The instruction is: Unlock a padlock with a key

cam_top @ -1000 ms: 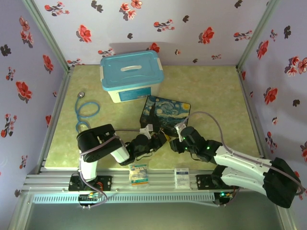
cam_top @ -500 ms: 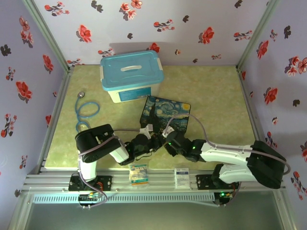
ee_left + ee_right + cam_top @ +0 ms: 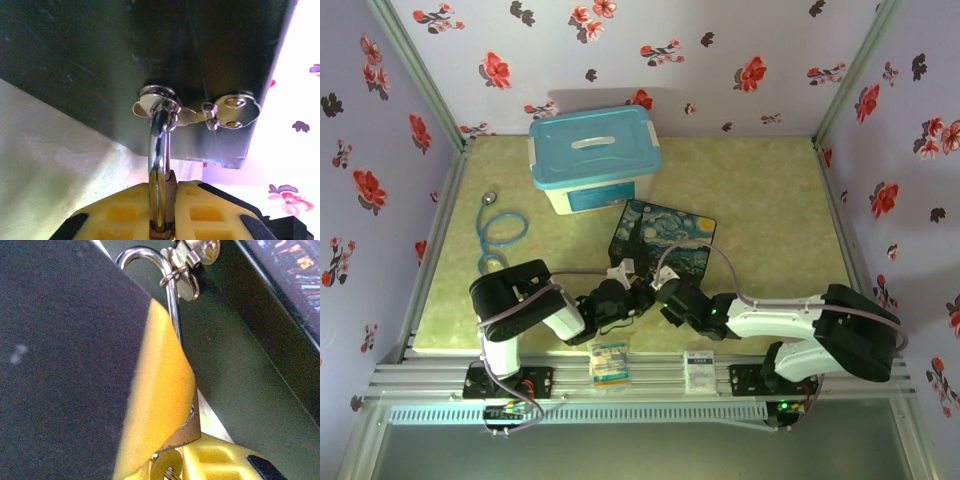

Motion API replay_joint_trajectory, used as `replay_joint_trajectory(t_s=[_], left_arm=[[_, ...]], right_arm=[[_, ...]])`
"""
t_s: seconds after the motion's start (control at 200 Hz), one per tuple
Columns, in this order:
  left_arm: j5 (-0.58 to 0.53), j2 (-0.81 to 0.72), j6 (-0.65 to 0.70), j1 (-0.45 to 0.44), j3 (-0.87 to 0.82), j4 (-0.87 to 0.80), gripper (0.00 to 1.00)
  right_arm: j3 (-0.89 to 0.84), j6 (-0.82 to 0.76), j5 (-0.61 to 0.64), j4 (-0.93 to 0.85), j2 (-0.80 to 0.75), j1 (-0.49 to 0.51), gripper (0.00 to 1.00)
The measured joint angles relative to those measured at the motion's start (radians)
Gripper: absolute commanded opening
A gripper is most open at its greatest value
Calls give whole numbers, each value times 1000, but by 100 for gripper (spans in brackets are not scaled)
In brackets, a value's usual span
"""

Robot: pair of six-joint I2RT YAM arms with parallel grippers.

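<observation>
Pale green tabletop [image 3: 770, 190] lies between flower-papered walls [image 3: 720, 40], and both arms meet at the near edge of the painted box [image 3: 670, 232].

The left gripper [image 3: 632, 292] is at that near edge, its yellow pads [image 3: 210, 212] pressed together on the padlock [image 3: 184, 427]. The brass body is pinched between them and the silver shackle [image 3: 159, 145] rises out of the gap. The shackle runs up through the ring of the hasp [image 3: 232, 107] on the box's dark front wall, so the lock hangs from the box.

The right gripper [image 3: 665, 297] sits just beside the left one, also against the near edge of the box. Its wrist view is too close and blurred to say whether its fingers are apart or together. At the bottom edge of that view a small rounded silvery piece [image 3: 166, 463] sits against the brass body. I take it for the key, though whether its shaft is in the keyhole is hidden.

So the lock is held steady and the key seems brought to it. Seating it fully, turning it and freeing the shackle appear to remain.

Beyond the box's far side stands a blue-lidded bin [image 3: 595, 150].
</observation>
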Motion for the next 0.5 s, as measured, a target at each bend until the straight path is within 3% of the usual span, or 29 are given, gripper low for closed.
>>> replay_joint_trajectory(t_s=[0.27,0.5], left_arm=[[-6,1,-17,8,8,6,0],[-16,1,-25,20,8,-3,0]], right_arm=[[80,20,213,-84,90,83,10],[77,49,203,-31,119,78,6]])
